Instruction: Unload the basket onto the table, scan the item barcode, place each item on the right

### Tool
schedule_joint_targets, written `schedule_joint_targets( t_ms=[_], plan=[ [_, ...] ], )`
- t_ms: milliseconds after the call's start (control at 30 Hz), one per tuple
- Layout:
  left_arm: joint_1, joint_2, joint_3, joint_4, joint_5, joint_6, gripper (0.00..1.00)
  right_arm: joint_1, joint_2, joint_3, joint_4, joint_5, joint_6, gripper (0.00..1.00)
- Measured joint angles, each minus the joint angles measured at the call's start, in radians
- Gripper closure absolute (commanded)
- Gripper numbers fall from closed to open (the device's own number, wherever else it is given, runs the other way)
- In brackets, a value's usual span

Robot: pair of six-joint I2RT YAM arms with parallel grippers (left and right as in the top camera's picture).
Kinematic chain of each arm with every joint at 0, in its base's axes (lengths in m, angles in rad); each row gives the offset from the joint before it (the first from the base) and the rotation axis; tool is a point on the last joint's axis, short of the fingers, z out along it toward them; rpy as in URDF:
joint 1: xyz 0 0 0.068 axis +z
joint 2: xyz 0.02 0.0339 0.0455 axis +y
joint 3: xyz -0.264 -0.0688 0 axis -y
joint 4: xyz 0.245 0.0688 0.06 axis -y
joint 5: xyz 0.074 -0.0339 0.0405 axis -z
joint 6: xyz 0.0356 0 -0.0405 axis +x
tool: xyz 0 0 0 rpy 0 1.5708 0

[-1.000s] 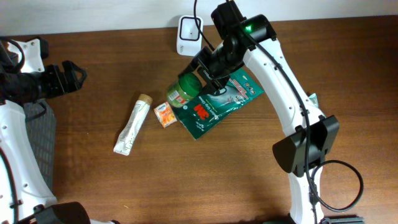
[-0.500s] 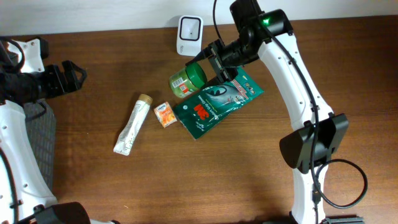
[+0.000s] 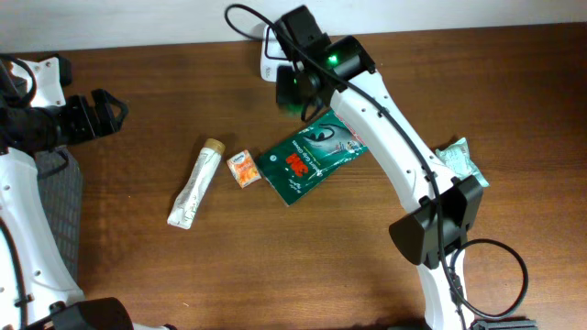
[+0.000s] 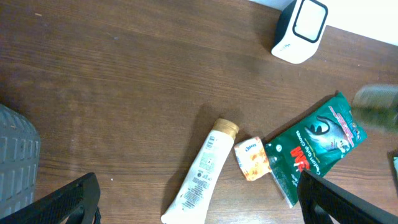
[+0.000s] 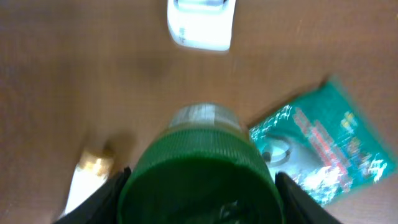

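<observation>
My right gripper (image 3: 293, 89) is shut on a jar with a green lid (image 5: 199, 180), and its fingers (image 5: 102, 199) flank the lid on both sides. In the overhead view the jar (image 3: 290, 94) is mostly hidden under the arm, held above the table just in front of the white barcode scanner (image 3: 268, 55). The right wrist view has the scanner (image 5: 200, 22) at the top, beyond the jar. The jar appears as a blur (image 4: 379, 102) in the left wrist view. My left gripper (image 3: 112, 115) stays open and holds nothing at the far left.
A green pouch (image 3: 307, 158), a small orange packet (image 3: 242, 170) and a white tube (image 3: 194, 183) lie mid-table. A teal packet (image 3: 456, 158) lies at the right, behind the right arm. A grey basket (image 3: 60, 197) sits at the left edge.
The right arm has moved the jar, already held in the air above the green pouch, back, up to the scanner. The left arm has not moved.
</observation>
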Motion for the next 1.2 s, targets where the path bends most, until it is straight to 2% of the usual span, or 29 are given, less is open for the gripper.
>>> schedule_joint_targets(
  t_ms=[133, 300, 400, 500, 633, 733, 1100, 1200],
  plan=[
    [0.000, 0.000, 0.000, -0.001, 0.000, 0.000, 0.01, -0.002, 0.000, -0.003, 0.300, 0.140, -0.070, 0.57],
    [0.000, 0.000, 0.000, -0.001, 0.000, 0.000, 0.01, -0.002, 0.025, -0.004, 0.707, 0.214, -0.239, 0.57],
    [0.000, 0.000, 0.000, 0.000, 0.000, 0.000, 0.01, -0.002, 0.113, -0.002, 0.931, 0.235, -0.383, 0.56],
    [0.000, 0.000, 0.000, -0.001, 0.000, 0.000, 0.01, -0.002, 0.205, -0.003, 1.037, 0.241, -0.481, 0.55],
    [0.000, 0.000, 0.000, 0.000, 0.000, 0.000, 0.01, -0.005, 0.334, -0.009, 1.142, 0.241, -0.587, 0.55],
    [0.000, 0.000, 0.000, -0.001, 0.000, 0.000, 0.01, -0.013, 0.383, -0.010, 1.220, 0.241, -0.614, 0.55],
    [0.000, 0.000, 0.000, 0.000, 0.000, 0.000, 0.01, -0.054, 0.410, -0.010, 1.215, 0.236, -0.635, 0.55],
    [0.000, 0.000, 0.000, -0.001, 0.000, 0.000, 0.01, -0.053, 0.410, -0.010, 1.181, 0.193, -0.637, 0.49]
  ],
)
